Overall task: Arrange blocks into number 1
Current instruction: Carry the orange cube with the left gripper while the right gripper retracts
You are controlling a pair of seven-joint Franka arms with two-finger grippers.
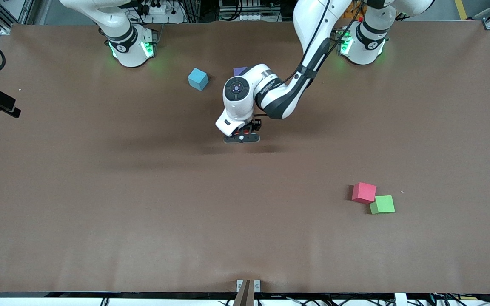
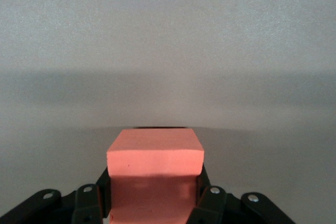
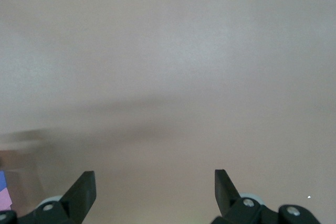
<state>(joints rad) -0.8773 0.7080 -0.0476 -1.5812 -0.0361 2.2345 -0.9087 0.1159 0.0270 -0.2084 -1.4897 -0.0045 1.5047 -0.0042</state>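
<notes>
Left gripper (image 2: 155,203) clamps orange-red cube (image 2: 155,156) over the table (image 1: 100,191)
Right gripper (image 3: 155,192) waits, fingers apart, high above the table

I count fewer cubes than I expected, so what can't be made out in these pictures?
- Purple block: front view, mostly hidden by the left arm.
- Orange-red block: its lower part sits between the left gripper fingers; in the front view the wrist covers most of it.
- Right gripper: partly outside the front view.
- Blocks at the right wrist view's edge: cut off.
</notes>
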